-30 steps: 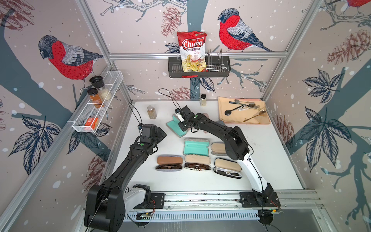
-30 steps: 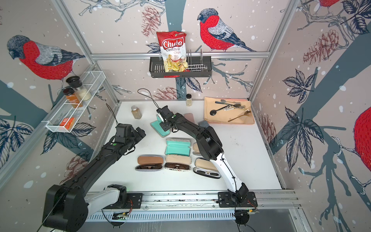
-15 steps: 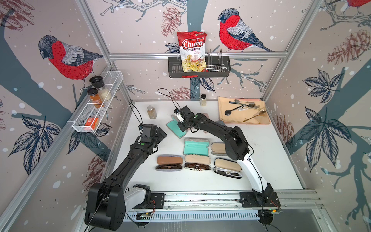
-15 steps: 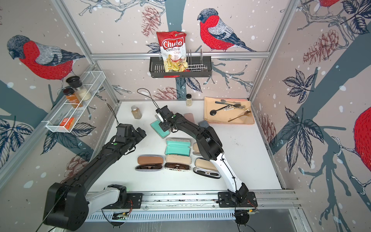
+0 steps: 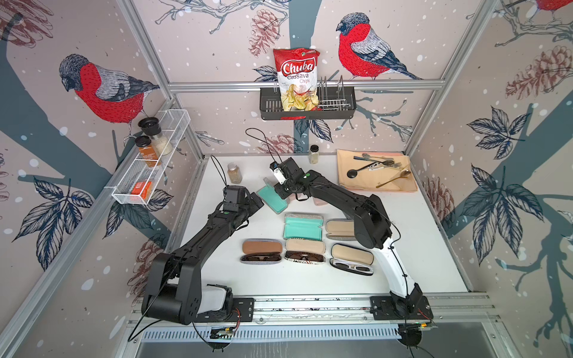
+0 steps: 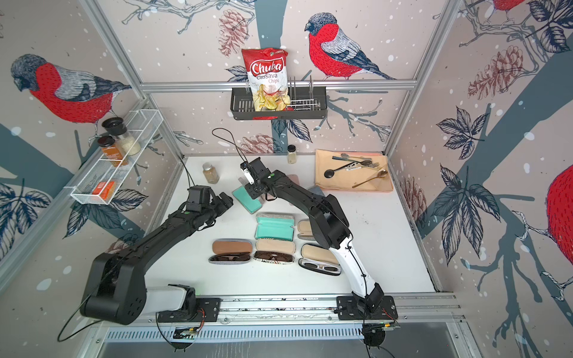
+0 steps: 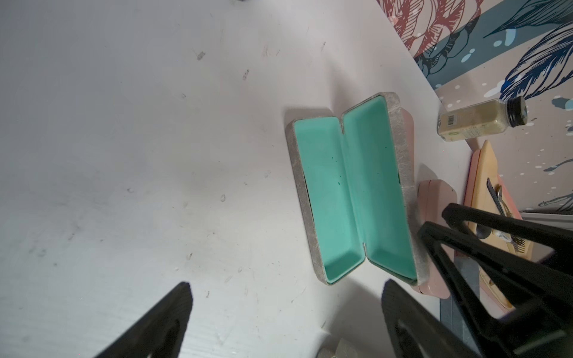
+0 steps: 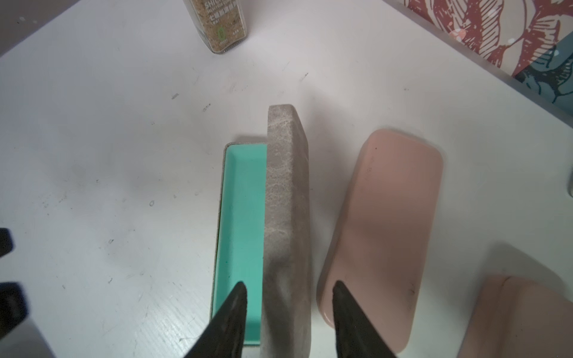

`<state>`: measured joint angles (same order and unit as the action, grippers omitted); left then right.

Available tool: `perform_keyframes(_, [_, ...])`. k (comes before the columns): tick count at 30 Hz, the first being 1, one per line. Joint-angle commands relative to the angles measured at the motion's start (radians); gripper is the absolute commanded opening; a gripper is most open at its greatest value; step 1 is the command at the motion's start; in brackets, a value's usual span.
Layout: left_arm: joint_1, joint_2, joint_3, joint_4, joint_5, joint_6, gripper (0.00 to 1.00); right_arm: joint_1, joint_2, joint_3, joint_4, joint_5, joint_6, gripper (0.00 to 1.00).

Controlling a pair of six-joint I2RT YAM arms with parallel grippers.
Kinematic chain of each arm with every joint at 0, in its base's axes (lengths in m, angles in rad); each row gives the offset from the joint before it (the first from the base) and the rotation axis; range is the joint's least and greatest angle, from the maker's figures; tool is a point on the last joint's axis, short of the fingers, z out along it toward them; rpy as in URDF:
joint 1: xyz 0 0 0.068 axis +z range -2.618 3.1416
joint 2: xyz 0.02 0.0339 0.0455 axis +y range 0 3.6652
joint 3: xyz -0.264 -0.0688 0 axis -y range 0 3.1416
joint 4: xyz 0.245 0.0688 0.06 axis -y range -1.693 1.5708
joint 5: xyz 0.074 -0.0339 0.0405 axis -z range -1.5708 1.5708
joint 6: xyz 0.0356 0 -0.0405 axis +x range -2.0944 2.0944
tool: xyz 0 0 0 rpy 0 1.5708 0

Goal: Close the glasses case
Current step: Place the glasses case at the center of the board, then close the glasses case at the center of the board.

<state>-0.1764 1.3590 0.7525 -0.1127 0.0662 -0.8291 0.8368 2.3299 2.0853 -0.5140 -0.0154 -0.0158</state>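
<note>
Right wrist view: the right pincer [image 8: 290,282] stands apart, straddling the raised grey lid [image 8: 286,186] of the teal-lined glasses case [image 8: 242,217]. The case lies left of the middle of the bench [image 5: 403,232], toward the back edge, just beside a pink case [image 8: 384,232]. Nearby, the left pincer [image 7: 286,282] gapes wide.

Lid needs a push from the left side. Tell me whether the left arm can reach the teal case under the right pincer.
Probably yes. The left pincer is open, aimed at the case, with only bare table between them. The right pincer straddles the raised lid, so that side is crowded.
</note>
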Motion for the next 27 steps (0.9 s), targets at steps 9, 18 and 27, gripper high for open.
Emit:
perform_keyframes(9, [0.002,0.127,0.028,0.126,0.107,-0.004,0.41,-0.065,-0.046,-0.030,-0.013,-0.036,0.080,0.26])
perform_keyframes(18, [0.002,0.232,0.036,0.190,0.165,-0.020,0.00,-0.083,-0.019,0.007,-0.044,-0.064,0.083,0.19])
perform_keyframes(27, [0.002,0.309,0.040,0.238,0.191,-0.027,0.00,-0.098,0.001,0.014,-0.030,-0.213,0.097,0.19])
